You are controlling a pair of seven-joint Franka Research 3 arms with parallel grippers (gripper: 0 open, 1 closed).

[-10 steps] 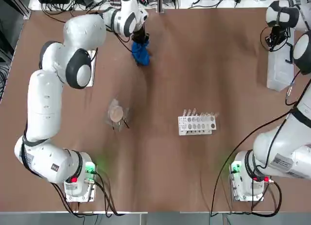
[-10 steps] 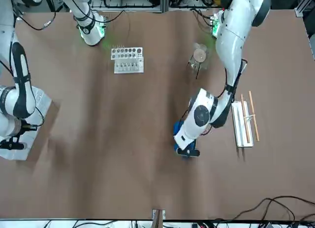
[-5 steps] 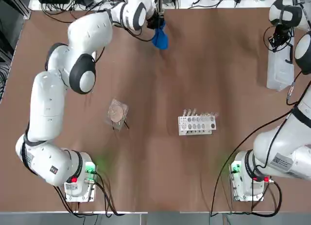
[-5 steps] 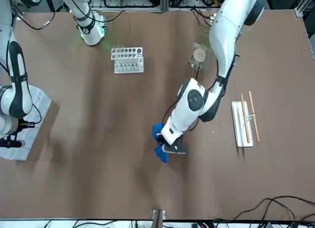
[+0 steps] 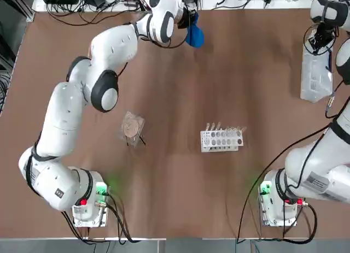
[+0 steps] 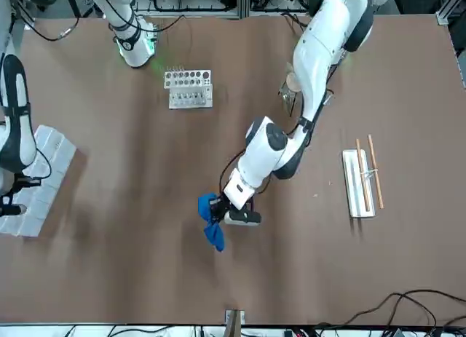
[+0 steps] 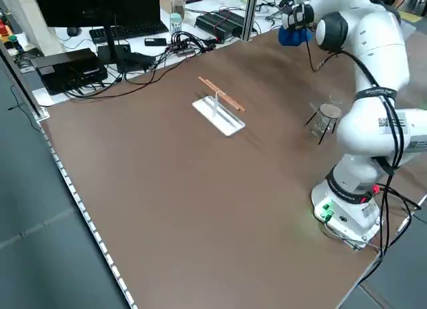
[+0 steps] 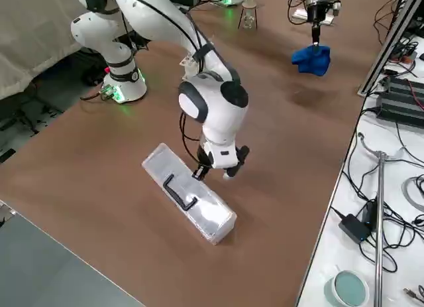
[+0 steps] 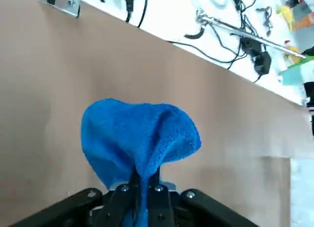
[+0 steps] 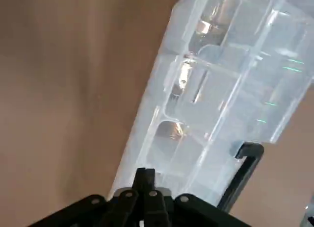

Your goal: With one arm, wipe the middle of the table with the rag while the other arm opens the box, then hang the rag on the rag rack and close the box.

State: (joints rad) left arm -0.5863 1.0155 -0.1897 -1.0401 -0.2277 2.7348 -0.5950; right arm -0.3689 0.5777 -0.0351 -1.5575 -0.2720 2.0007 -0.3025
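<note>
Left gripper (image 6: pixel 231 209): we clamp rag (image 6: pixel 212 222) by pinched top, cloth draping free for wiping, far centre of table (image 6: pixel 145 264).
Right gripper (image 8: pixel 215 176): fingers together at box (image 8: pixel 189 201) rim, far right, lid shut.

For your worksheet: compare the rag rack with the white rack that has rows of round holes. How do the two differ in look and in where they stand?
The rag rack is a flat white base carrying two thin wooden rods; the white rack with round holes is a blocky stand with rows of holes on top. Seen from the top view, the holed rack stands near the table's middle, while the rag rack stands off to the robot's left. Both are white and untouched.
</note>
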